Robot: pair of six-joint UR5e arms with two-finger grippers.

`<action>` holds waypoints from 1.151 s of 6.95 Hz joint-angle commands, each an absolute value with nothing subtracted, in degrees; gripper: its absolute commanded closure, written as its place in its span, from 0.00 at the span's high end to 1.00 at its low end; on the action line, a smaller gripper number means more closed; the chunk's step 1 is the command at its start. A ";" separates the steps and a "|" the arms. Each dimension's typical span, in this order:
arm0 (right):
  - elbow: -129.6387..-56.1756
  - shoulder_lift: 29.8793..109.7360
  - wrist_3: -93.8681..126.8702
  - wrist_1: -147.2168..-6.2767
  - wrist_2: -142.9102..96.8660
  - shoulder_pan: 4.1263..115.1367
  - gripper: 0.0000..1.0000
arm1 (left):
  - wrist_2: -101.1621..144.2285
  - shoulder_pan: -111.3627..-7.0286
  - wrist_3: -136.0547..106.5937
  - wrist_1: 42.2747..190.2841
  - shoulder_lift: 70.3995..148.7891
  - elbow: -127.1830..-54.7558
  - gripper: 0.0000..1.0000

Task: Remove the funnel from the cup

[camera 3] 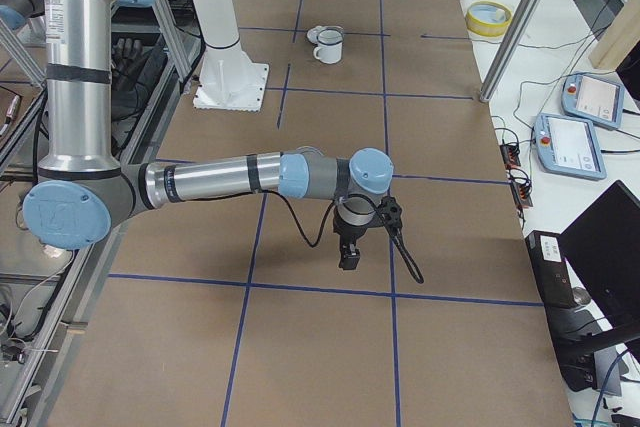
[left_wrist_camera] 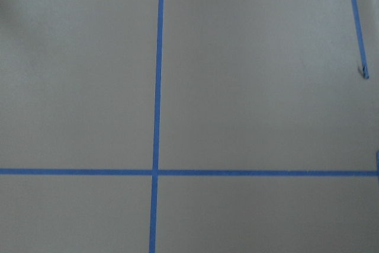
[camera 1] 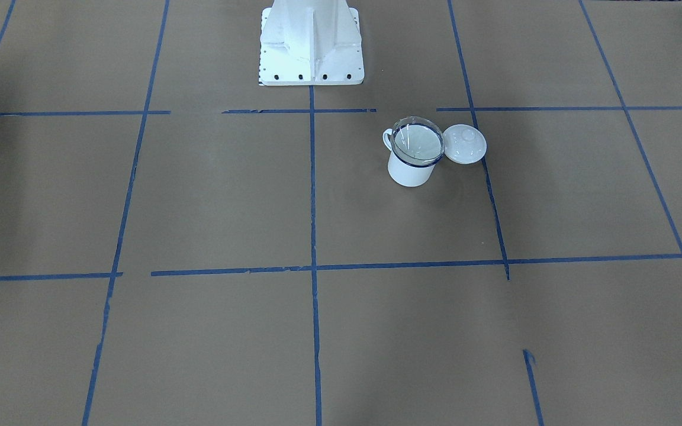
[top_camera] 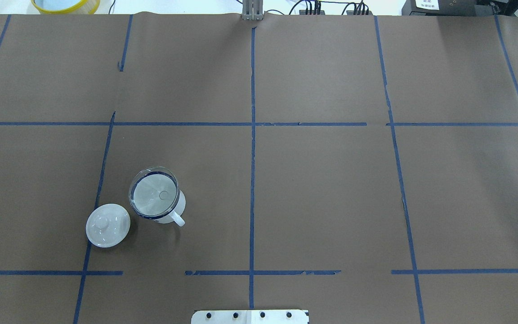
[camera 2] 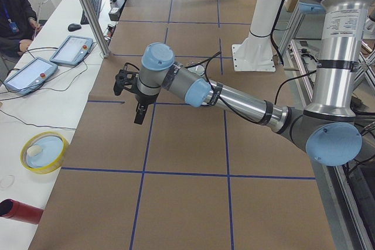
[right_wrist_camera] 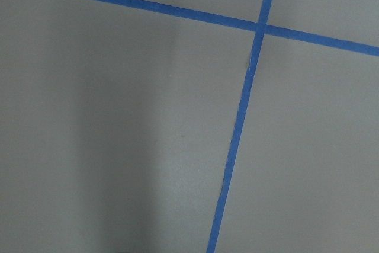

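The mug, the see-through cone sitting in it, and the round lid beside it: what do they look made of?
The mug looks like white enamelled metal, given its glossy wall and dark blue rim; ceramic is possible. The funnel seems clear plastic: the rim shows through it. The lid is glossy white, enamel or ceramic.
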State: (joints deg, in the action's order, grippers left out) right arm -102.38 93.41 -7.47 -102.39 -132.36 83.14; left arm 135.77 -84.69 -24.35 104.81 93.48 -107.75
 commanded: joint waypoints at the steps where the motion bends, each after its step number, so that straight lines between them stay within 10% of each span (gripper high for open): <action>1: -102.30 93.43 -7.47 -102.39 -132.36 83.14 1.00 | 133.09 -71.86 -40.00 106.17 94.04 -112.21 1.00; 8: -102.31 93.43 -7.47 -102.39 -132.36 83.14 1.00 | 113.56 -35.27 -88.40 96.94 115.65 -113.22 0.99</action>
State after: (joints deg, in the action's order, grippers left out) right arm -102.37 93.43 -7.46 -102.39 -132.36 83.14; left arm 115.58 -39.40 -85.10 98.68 112.29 -114.85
